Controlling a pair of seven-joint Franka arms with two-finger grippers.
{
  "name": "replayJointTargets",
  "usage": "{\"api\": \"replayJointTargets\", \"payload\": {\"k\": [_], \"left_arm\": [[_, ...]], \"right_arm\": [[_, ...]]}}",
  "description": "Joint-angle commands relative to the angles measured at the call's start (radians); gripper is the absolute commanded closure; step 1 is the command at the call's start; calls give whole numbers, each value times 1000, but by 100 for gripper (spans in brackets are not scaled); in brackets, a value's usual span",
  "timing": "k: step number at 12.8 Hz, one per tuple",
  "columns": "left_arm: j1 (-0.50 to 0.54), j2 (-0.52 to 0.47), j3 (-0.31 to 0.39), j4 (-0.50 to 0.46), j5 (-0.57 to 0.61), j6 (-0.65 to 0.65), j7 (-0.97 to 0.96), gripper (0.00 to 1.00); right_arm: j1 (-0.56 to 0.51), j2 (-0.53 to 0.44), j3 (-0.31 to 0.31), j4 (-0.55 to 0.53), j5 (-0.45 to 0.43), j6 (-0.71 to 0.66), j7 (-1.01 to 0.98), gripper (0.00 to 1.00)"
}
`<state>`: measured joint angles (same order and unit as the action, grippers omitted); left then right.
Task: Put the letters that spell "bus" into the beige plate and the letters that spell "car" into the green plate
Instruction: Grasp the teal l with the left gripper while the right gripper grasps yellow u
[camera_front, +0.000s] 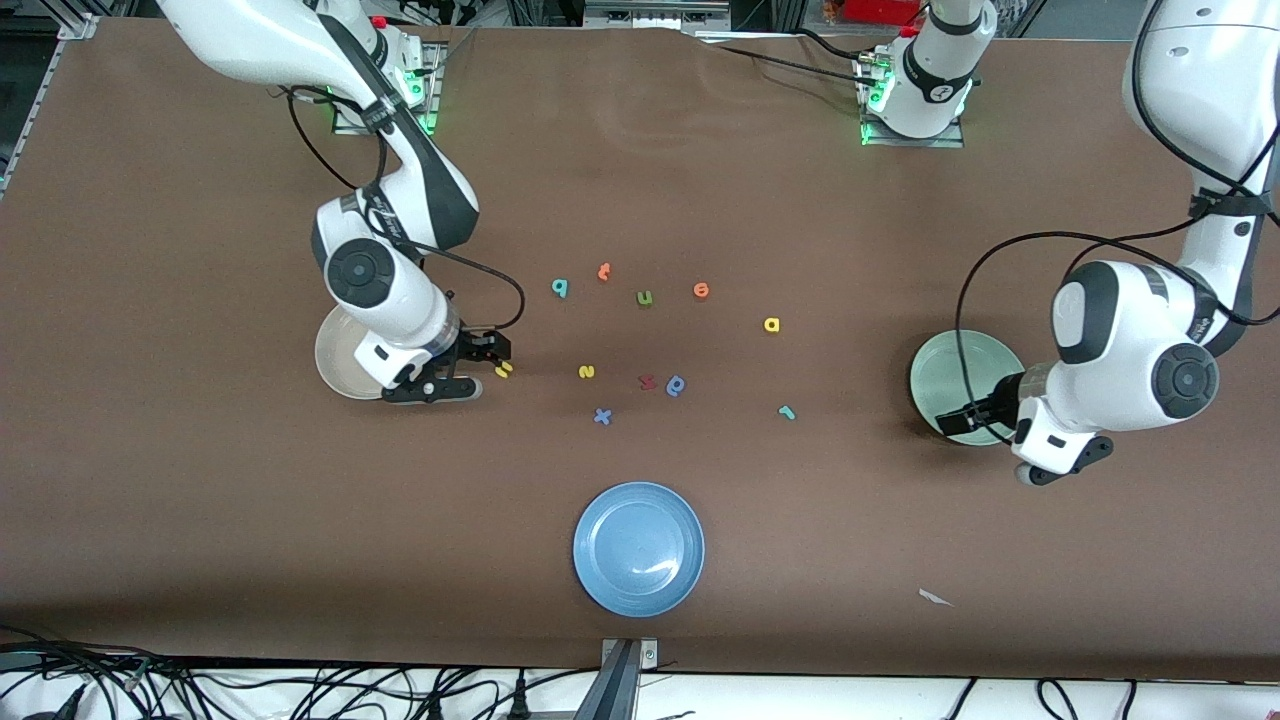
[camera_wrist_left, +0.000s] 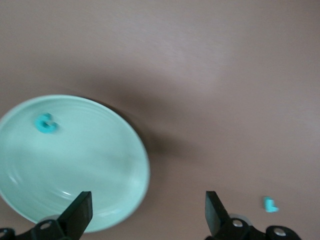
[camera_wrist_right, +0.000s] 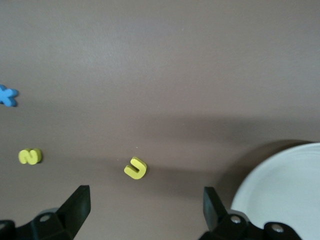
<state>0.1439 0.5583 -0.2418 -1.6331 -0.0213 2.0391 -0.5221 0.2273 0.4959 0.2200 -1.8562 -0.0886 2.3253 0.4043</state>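
A blue plate (camera_front: 638, 548) is shown by the surface's near edge. The left end effector (camera_front: 968, 418), fingers spread and empty, hangs over the green plate (camera_front: 955, 372), where a teal c (camera_wrist_left: 46, 123) lies. The right end effector (camera_front: 487, 352), likewise spread, is seen over a yellow u (camera_front: 504, 369) beside the beige plate (camera_front: 335, 360).

Blue plate (camera_front: 639, 548) (empty), orange letters (camera_front: 700, 290)
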Motion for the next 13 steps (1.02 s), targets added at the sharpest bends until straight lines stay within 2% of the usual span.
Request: {"api": "replayJointTargets", "payload": {"k": [1, 5, 10, 12, 13], "left_arm": [[-91, 21, 7, 15, -19, 18, -190, 2], [-191, 87, 9, 22, -9, 173, -484, 2], [-308, 187, 32, 26, -2, 233, -561, 9], [-369, 212, 62, 27, 52, 236, -622, 9], [-374, 221, 62, 27, 67, 236, -636, 11]], "right_arm": [[6, 42, 2, 0, -22, 61, 25, 0], [23, 88, 2, 0, -23, 117, 39, 0], [52, 122, -5, -40, -25, 210, 56, 0], [52, 121, -10, -67, -25, 239, 56, 1], [52, 119, -11, -80, -34, 246, 56, 5]]}}
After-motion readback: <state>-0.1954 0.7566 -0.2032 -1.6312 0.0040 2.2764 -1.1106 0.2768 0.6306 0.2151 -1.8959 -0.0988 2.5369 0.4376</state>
